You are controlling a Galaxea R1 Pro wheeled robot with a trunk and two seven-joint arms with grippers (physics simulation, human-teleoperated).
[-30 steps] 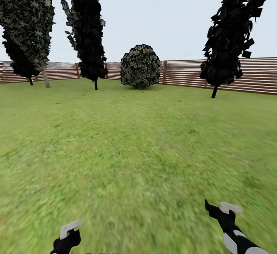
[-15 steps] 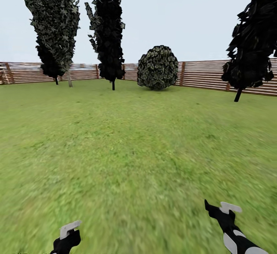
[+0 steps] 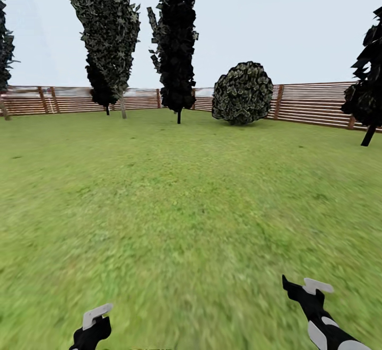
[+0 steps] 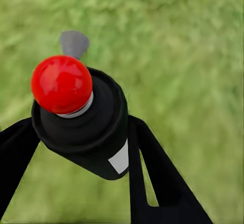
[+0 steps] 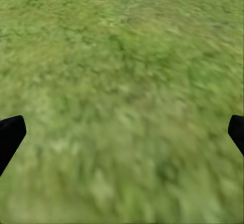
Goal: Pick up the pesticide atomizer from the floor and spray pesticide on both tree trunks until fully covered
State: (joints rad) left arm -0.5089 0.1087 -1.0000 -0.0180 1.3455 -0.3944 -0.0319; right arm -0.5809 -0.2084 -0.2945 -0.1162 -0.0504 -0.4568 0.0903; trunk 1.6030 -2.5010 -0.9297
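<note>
Sprayer: small dark pesticide atomizer (image 4: 84,124) with round red tip sits pinched between left gripper (image 4: 76,147) fingers, tip pointing forward.
Right gripper (image 5: 122,132): spread wide, holding nothing.
Trees: dark narrow trees (image 3: 175,37) stand far ahead by brown slat fence (image 3: 313,103); no thick grey-brown trunks to tell.
Floor: green grass (image 3: 185,207) all around.

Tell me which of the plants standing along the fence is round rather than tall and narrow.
The round bush, in front of the wooden fence. It is a low ball of mottled green leaves sitting on the grass, while the other trees there, like the dark narrow tree, rise as columns.
</note>
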